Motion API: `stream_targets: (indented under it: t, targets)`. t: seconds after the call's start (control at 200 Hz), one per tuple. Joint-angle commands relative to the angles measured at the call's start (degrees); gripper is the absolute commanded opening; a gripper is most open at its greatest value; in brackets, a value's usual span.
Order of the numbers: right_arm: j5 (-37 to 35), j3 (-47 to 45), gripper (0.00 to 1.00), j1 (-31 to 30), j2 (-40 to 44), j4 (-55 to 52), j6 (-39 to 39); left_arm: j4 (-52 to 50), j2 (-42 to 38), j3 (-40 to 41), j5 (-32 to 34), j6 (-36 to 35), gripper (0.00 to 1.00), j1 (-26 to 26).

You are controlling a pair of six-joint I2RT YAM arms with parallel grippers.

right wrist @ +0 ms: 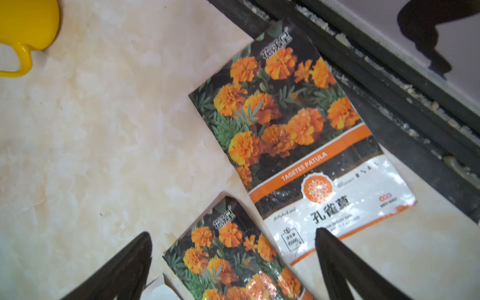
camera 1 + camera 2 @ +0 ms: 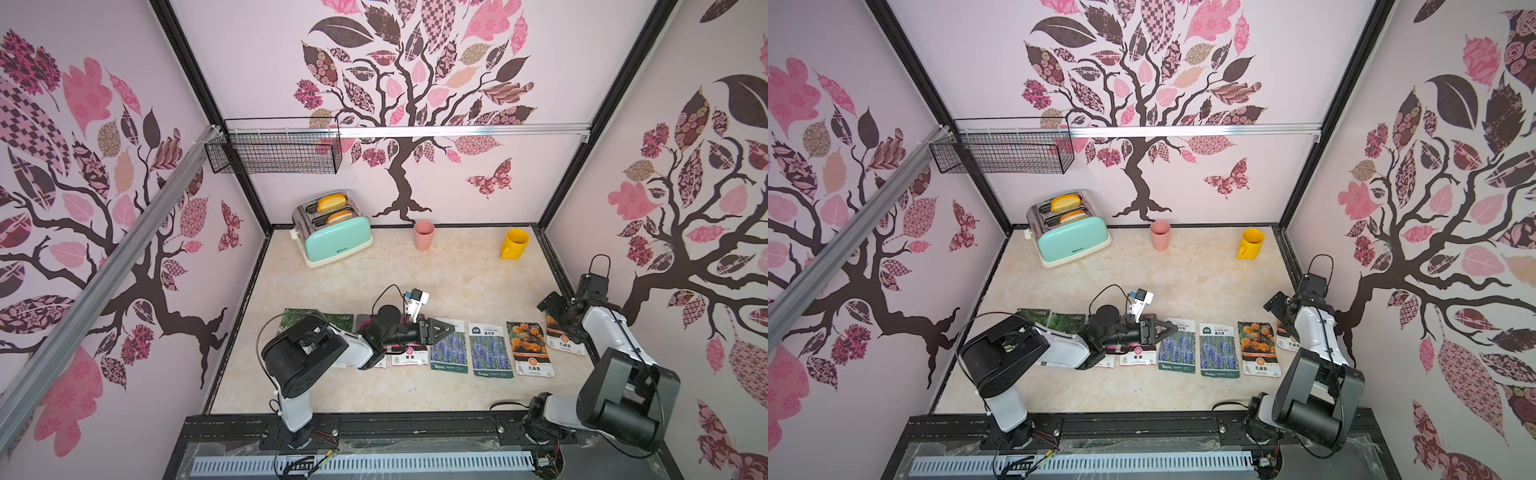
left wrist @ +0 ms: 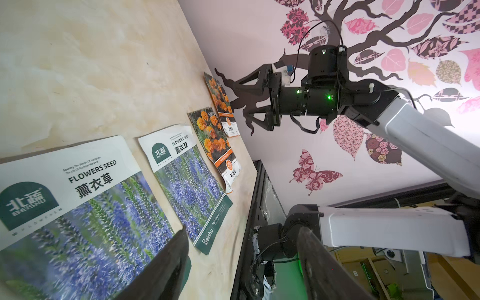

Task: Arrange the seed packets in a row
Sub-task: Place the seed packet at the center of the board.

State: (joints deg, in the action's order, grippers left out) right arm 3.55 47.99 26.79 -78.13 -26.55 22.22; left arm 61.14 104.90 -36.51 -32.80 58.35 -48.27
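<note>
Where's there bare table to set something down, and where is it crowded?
Bare: the table between the seed packets and the toaster, pink cup and yellow mug, and the narrower strip between the packets and the front rail. Crowded: the packet row, under the left arm and right arm.

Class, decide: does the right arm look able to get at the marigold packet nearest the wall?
Probably yes: the open right gripper hangs above that marigold packet, and nothing lies on it.
</note>
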Motion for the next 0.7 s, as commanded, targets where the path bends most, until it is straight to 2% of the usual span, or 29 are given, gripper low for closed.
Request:
stream_targets:
  t: [0.0, 0.355, 0.525, 0.69]
  targets:
    - [1.32, 2.57, 1.0, -0.15, -2.8, 4.84, -0.78, 3.15, 2.62, -1.59, -2.67, -0.52, 0.68, -0.29]
    - [3.32, 6.76, 1.0, -0.51, -15.04, 10.96, -0.38, 5.3, 7.26, -4.78, -5.42, -1.07, 0.66, -2.34]
    - [2.64, 3.68, 1.0, -0.51, -14.57, 11.17, 0.6, 5.5, 8.64, -6.0, -5.27, -0.25, 0.65, -2.44]
    - [4.87, -0.68, 0.99, -0.51, -12.14, 12.04, 2.03, 5.53, 7.68, -5.78, -5.0, -0.06, 0.64, -2.53]
